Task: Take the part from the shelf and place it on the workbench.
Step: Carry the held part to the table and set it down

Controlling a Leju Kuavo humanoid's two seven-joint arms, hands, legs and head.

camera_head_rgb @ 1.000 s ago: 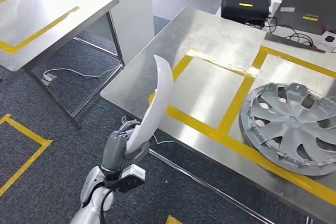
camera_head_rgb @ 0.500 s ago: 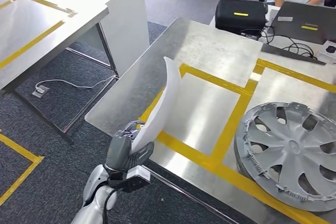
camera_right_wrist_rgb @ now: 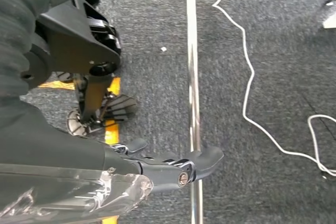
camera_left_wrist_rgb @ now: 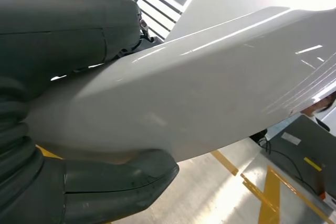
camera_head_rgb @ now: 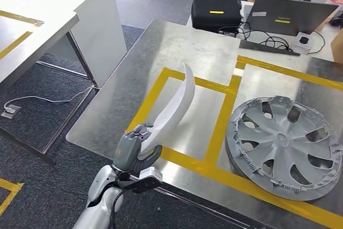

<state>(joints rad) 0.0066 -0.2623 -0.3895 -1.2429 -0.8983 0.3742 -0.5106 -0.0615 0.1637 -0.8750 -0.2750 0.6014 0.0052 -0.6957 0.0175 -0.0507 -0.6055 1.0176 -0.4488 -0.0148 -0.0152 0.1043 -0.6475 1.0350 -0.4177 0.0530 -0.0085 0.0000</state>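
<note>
While the left robot hand (camera_head_rgb: pixel 133 151) grips it, the white part (camera_head_rgb: pixel 172 111) rises over the workbench (camera_head_rgb: pixel 186 52).

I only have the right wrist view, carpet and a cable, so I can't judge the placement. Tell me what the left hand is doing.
Observer: The left hand grips the lower end of a white curved part.
Operator: Report where that part sits relative to the workbench.
Observer: It slants up from the near edge of the workbench, and its upper end reaches over the left yellow-taped rectangle. It looks raised, not set down.
Operator: Name whatever else lies on the bench.
Observer: A grey wheel cover lies in the neighbouring rectangle to the right.
</note>
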